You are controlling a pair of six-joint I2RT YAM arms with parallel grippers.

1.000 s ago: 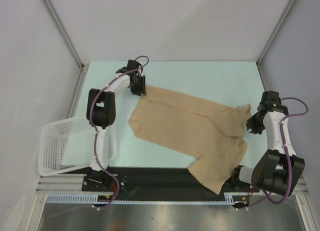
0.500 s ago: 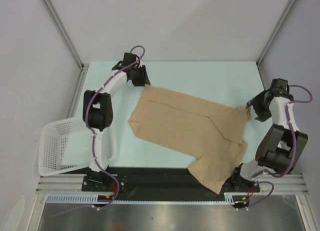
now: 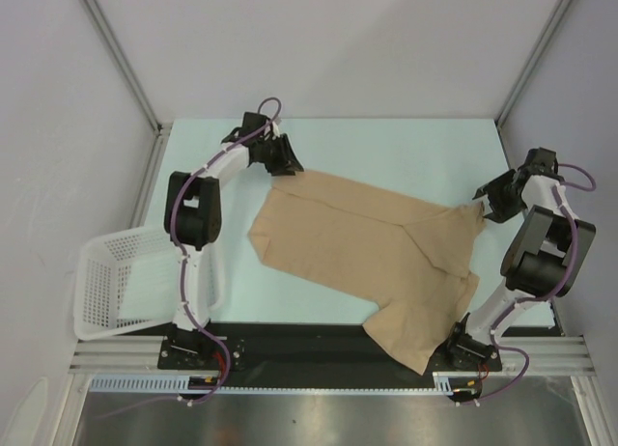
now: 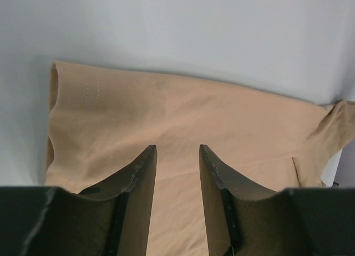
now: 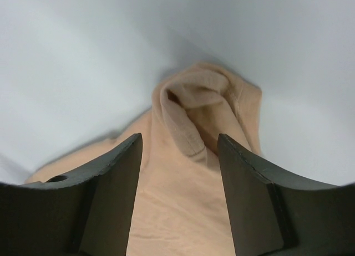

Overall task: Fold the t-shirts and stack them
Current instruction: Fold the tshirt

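White basket (image 3: 116, 282) sat tilted at 8 o'clock. Left gripper (image 3: 287, 166) was at the 11 o'clock corner of the tan t-shirt (image 3: 357, 243), jaws narrowly apart over the hem, nothing pinched. The t-shirt lay flat mid-table, skewed, its 5 o'clock end over the near rail. Right gripper (image 3: 488, 203) was at the bunched 3 o'clock corner, jaws wide, holding nothing. Step read as spreading flat, pre-fold. The next move likely needs both grippers to clamp their corners and pull apart.
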